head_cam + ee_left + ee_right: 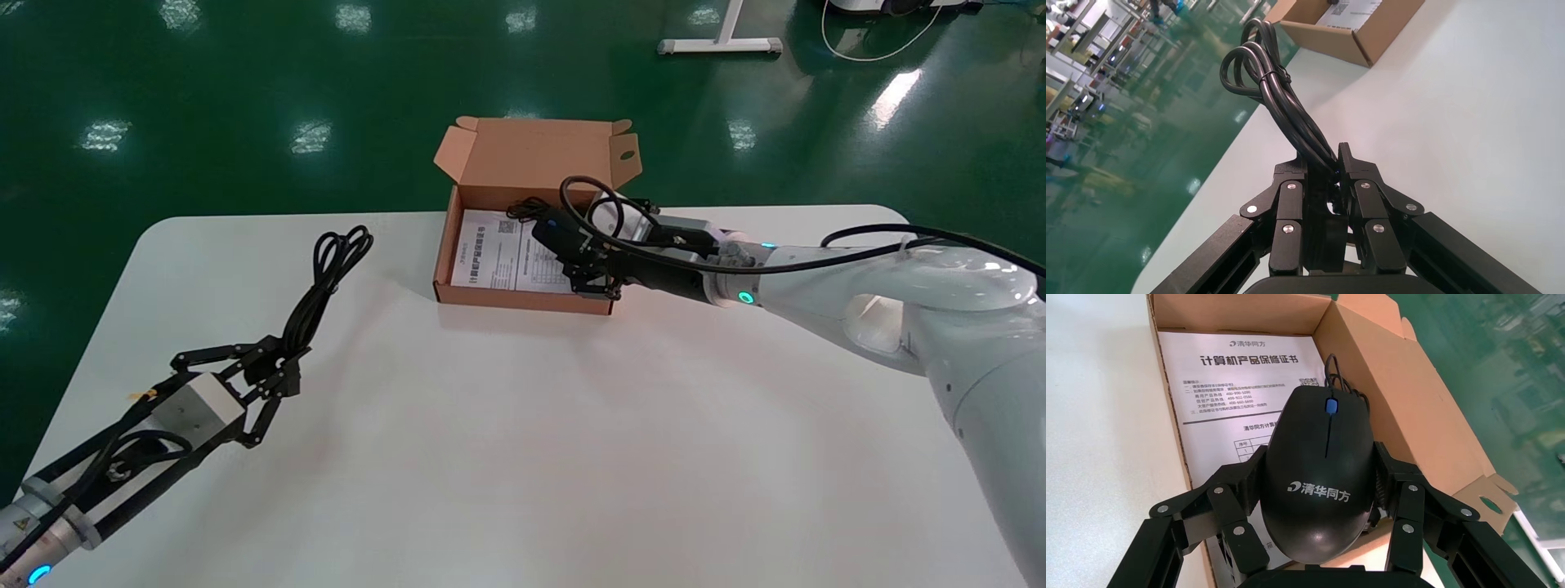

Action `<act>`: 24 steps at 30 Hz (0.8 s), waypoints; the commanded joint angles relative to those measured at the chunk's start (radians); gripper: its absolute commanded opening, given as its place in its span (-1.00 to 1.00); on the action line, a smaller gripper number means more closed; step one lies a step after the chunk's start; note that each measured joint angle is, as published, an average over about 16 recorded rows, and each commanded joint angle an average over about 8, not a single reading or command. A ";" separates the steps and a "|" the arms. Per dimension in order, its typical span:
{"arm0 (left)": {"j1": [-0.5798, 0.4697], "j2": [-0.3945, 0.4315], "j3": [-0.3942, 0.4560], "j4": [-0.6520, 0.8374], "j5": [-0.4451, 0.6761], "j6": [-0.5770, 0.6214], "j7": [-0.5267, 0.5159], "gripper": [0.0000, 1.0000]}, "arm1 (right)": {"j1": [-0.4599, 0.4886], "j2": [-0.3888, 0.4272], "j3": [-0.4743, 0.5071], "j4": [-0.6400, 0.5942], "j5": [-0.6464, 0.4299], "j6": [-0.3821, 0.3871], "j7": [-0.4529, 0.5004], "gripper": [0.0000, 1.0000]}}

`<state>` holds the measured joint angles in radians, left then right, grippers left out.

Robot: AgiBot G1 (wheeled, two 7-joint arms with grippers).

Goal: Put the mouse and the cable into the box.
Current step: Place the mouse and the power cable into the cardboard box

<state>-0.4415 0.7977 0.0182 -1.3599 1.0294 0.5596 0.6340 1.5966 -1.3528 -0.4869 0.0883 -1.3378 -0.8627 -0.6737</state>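
Observation:
An open cardboard box (507,296) stands at the back middle of the white table, with a printed sheet (1223,386) lying in it. My right gripper (584,265) is shut on the black mouse (1321,471) and holds it just over the near right part of the box (1376,361). The mouse's thin cord (1340,376) trails into the box. On the left, my left gripper (1333,162) is shut on one end of the bundled black cable (1272,92). The rest of the cable (327,269) stretches away from that grip towards the back of the table.
The box's lid flap (531,151) stands upright at the back. The right arm's own hose (588,212) loops above the box. The table's left edge (90,310) runs close to the left arm. A white stand foot (719,45) sits on the green floor beyond.

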 commanded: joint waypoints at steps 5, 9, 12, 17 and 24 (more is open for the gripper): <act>-0.040 -0.008 0.026 0.001 0.031 0.003 0.002 -1.00 | -0.003 0.000 -0.008 0.009 0.003 0.005 0.010 1.00; -0.088 -0.013 0.058 0.003 0.068 0.012 0.004 -1.00 | -0.004 0.001 -0.014 0.012 0.006 0.007 0.014 1.00; -0.137 -0.010 0.089 0.005 0.102 0.017 0.004 -1.00 | -0.004 0.003 -0.018 0.013 0.008 0.009 0.017 1.00; -0.245 0.015 0.154 0.018 0.173 0.025 0.002 -1.00 | 0.009 0.038 -0.017 0.000 0.017 -0.018 0.023 1.00; -0.418 0.084 0.238 0.078 0.269 0.040 0.014 -1.00 | 0.024 0.205 0.001 -0.031 0.048 -0.252 0.029 1.00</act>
<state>-0.8631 0.8890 0.2568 -1.2678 1.2952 0.6139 0.6717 1.6167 -1.1598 -0.4858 0.0580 -1.2898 -1.0881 -0.6446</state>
